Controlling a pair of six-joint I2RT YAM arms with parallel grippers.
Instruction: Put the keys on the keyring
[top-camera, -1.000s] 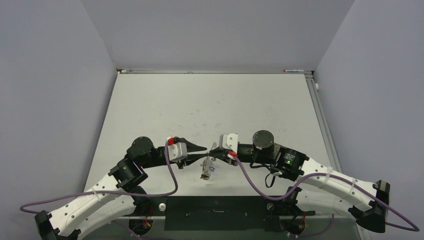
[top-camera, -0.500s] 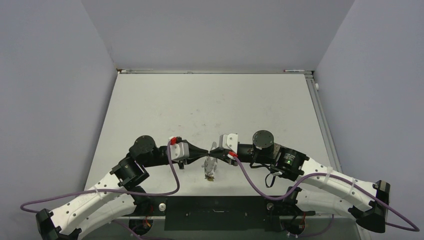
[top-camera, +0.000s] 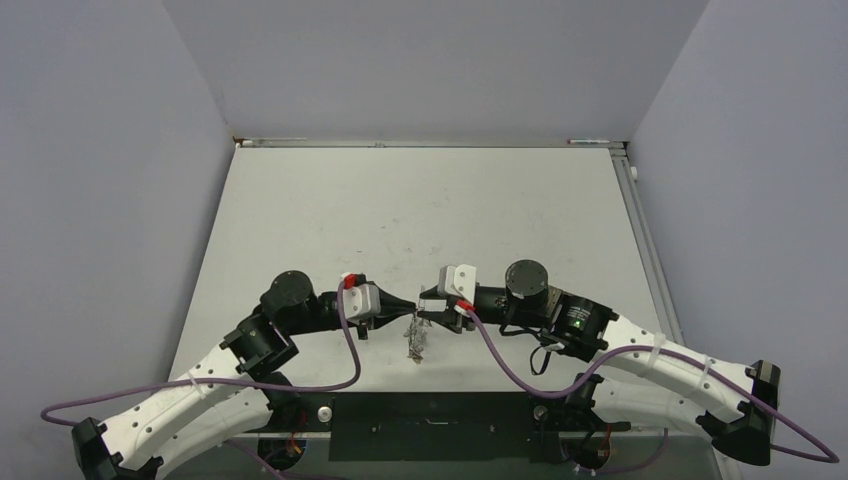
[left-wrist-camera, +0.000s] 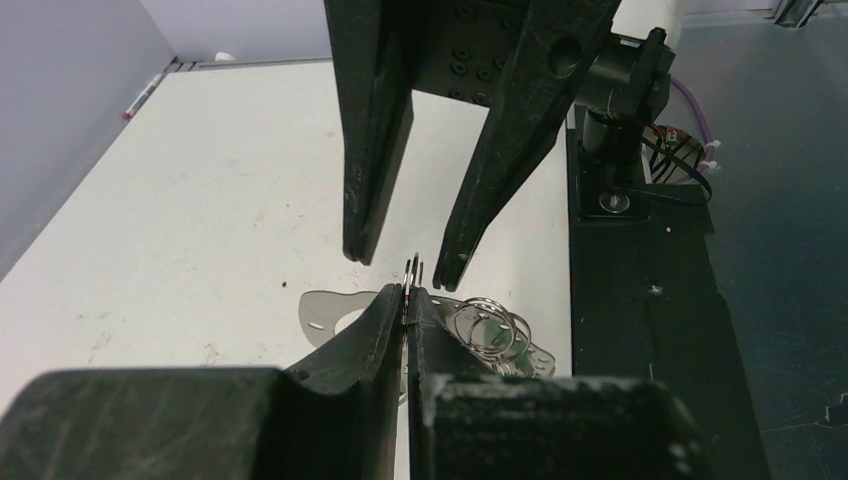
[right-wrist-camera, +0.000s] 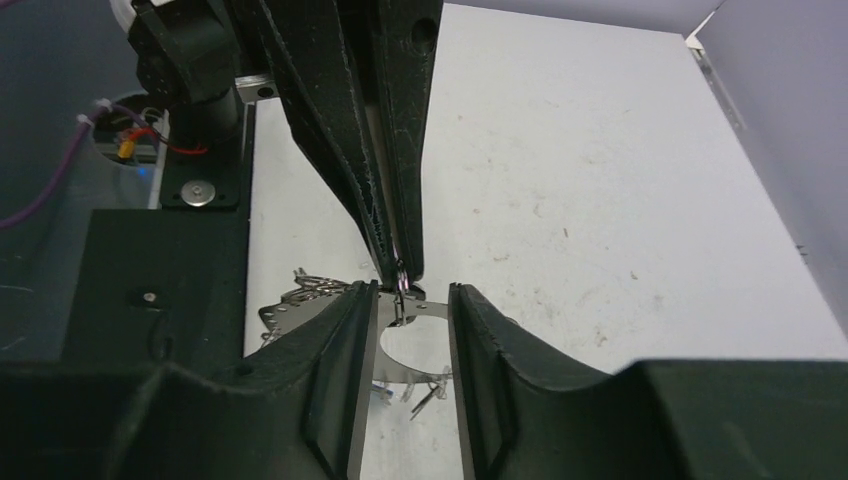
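Observation:
My left gripper (left-wrist-camera: 408, 295) is shut on the edge of a thin silver keyring (left-wrist-camera: 412, 270), which stands edge-on and sticks out past its tips. My right gripper (right-wrist-camera: 412, 290) is open, with a finger on each side of that ring (right-wrist-camera: 399, 295), not touching it. A flat silver plate with a round hole (right-wrist-camera: 435, 322) and more silver rings (left-wrist-camera: 488, 330) hang from the ring. Small silver keys (right-wrist-camera: 430, 388), one bluish, dangle below. In the top view the two grippers meet tip to tip, left (top-camera: 407, 305) and right (top-camera: 426, 303), with the bunch (top-camera: 415, 338) hanging under them.
The white table (top-camera: 420, 210) stretches away behind the grippers. A black base plate (top-camera: 430, 425) and purple cables (top-camera: 345, 350) lie at the near edge, just under the hanging bunch. Grey walls close in the left, right and far sides.
My left gripper has closed, and its tips reach between the right gripper's fingers. The hanging bunch has turned and looks narrower. The right arm has hardly moved.

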